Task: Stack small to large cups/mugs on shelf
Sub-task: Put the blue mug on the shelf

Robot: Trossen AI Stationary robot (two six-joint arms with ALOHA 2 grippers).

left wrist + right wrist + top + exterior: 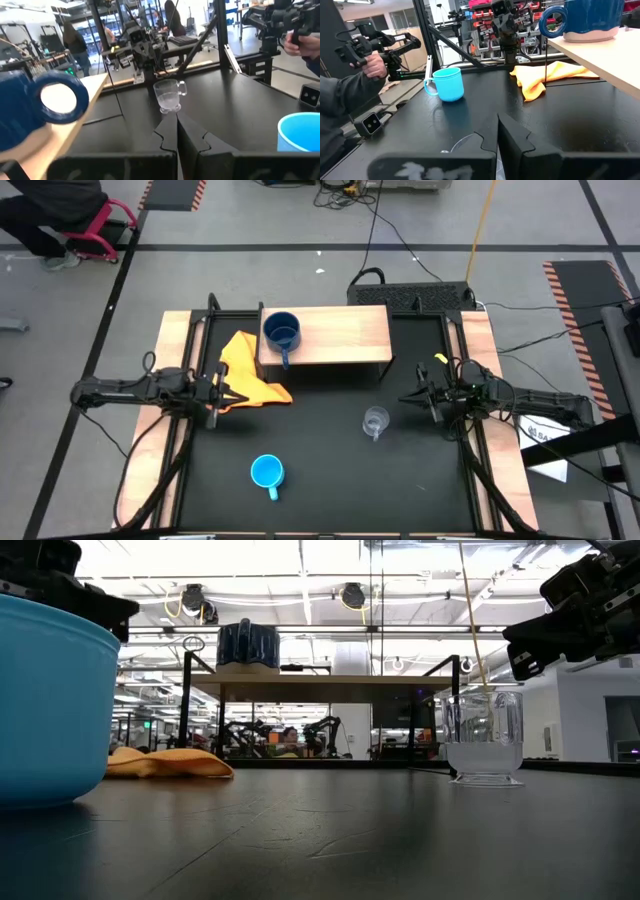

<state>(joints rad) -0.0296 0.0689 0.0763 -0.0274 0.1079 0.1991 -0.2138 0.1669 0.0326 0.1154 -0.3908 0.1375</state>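
Note:
The dark blue mug (282, 332) stands upright on the left part of the light-wood shelf (340, 330), its handle (551, 21) toward the near edge. The clear glass cup (376, 421) stands on the black table right of centre. Near the front edge stands the light blue mug (267, 472). My left gripper (232, 392) is shut and level at the table's left, over the edge of the yellow-orange cloth (250, 375). My right gripper (406, 398) is shut and level at the right, beyond the glass cup. Neither holds anything.
The shelf stands on thin dark legs (186, 710) at the table's far side. Wooden rails (170, 370) run along both table sides. A person's hand (370, 62) holds a device beyond the table. Bare black tabletop (320, 440) lies between the two lower cups.

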